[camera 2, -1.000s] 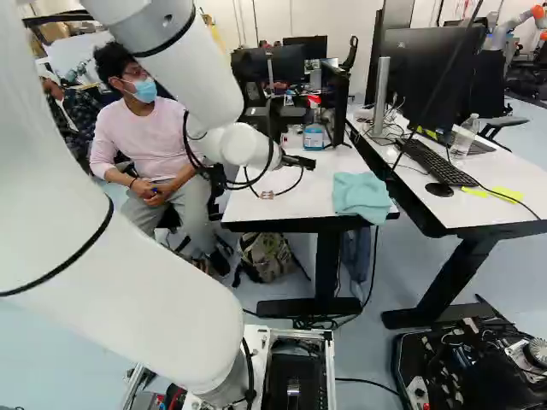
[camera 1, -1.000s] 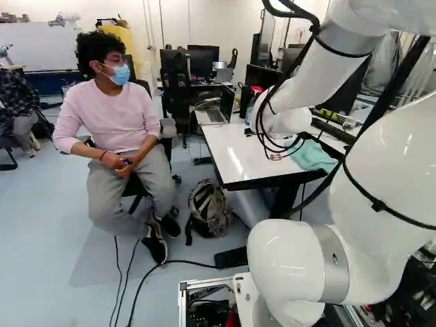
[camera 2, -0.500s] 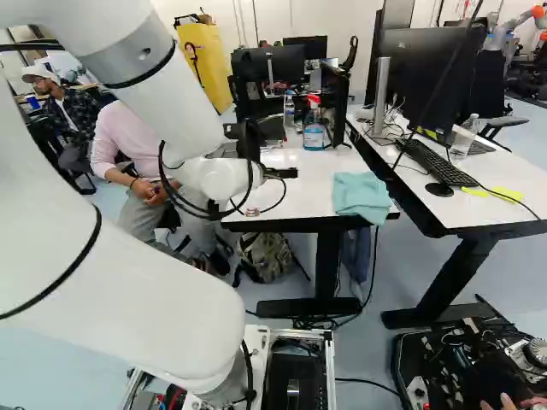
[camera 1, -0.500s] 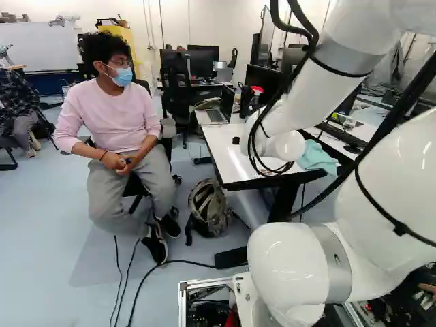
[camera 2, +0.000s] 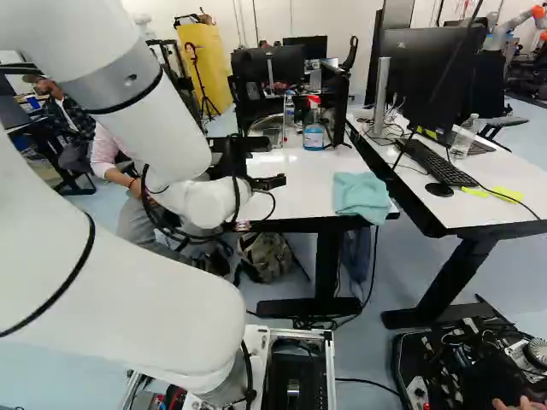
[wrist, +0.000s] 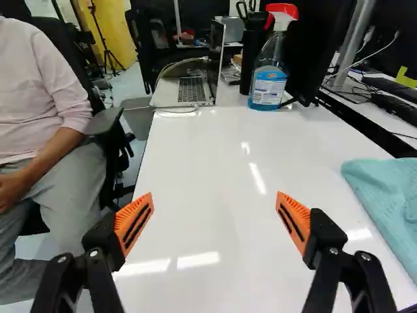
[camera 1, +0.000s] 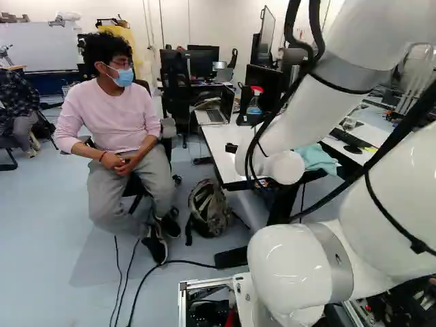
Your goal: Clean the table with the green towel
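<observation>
Green towel (camera 2: 362, 196): lies loosely bunched on the front right corner of the white table (camera 2: 308, 201), right of the middle in the right base view, beside the gap to the second desk (camera 2: 466, 209).
Gripper (wrist: 215, 202): hangs left of the towel in the right base view; stands spread wide and released, with nothing held between the orange pads (wrist: 126, 218).
Towel from gripper: sits off to one side, outside the spread of the fingers, on the side of the second desk. In line with the open fingers, only bare tabletop shows.
Towel's long axis: cannot be told for sure; looks nearly as broad as long.
Arm (camera 1: 354, 41): slants down from the upper right of the left base view, alone within reach of the cloth.
Spray bottle (wrist: 268, 81): stands upright ahead of the gripper at the table's far side, well apart from the towel.
Next move: seems to call for a sideways shift towards the towel, then a descent and a pinch; wiping comes later.
Risk: might push the cloth over the front edge, or catch just one thin fold.
</observation>
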`<state>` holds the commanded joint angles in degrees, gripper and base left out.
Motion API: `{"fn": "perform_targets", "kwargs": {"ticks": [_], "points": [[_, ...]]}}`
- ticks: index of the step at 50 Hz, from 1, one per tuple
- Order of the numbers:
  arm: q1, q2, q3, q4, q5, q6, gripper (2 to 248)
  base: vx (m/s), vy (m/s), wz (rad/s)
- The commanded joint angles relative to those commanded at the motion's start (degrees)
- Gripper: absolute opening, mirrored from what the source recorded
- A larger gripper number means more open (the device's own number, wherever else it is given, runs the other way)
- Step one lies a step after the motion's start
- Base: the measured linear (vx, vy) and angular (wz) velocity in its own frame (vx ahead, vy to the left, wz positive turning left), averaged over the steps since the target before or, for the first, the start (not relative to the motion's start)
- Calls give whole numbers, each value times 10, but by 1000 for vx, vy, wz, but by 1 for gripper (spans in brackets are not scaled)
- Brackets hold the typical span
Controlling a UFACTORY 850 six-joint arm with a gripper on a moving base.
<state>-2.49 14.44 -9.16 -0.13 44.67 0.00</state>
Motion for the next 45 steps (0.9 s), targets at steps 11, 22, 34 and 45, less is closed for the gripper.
{"fn": "perform_targets", "kwargs": {"ticks": [11,22,34,45], "points": [[12,7,19,1,25,0,247,0,0,0],[20,12,33,1,42,0,247,0,0,0],[24,15,40,1,52,0,247,0,0,0],[25,16,42,1,53,0,247,0,0,0]]}}
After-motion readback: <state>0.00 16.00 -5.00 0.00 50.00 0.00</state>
